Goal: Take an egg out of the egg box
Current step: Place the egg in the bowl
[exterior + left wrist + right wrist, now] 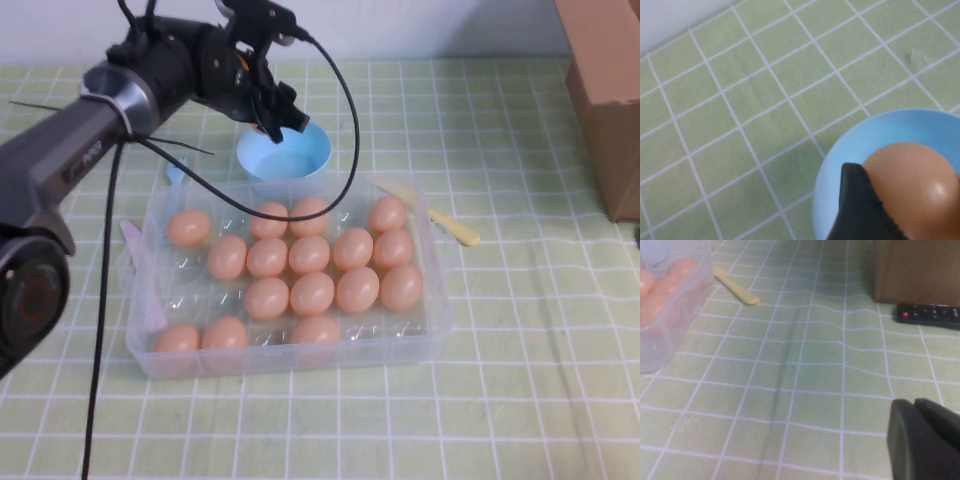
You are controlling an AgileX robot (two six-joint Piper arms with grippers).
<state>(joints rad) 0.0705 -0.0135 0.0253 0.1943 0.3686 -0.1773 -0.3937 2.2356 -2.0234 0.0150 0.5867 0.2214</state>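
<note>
My left gripper (272, 112) hangs over the far-left rim of the round light-blue bowl (300, 152), behind the egg box. It is shut on a peach-orange egg (912, 182), with one black finger (855, 205) pressed against the egg's side and the bowl (850, 150) right beneath. The clear plastic egg box (140, 340) lies mid-table with several like eggs (312, 293) in its cups. My right gripper (916, 407) is shut and empty, low over the green checked cloth to the right of the egg box (660, 340); it does not show in the high view.
A brown cardboard box (610, 90) stands at the far right, with a black remote (927, 315) next to it. A yellow stick (452, 229) lies right of the egg box. A pink stick (140, 270) lies by its left side.
</note>
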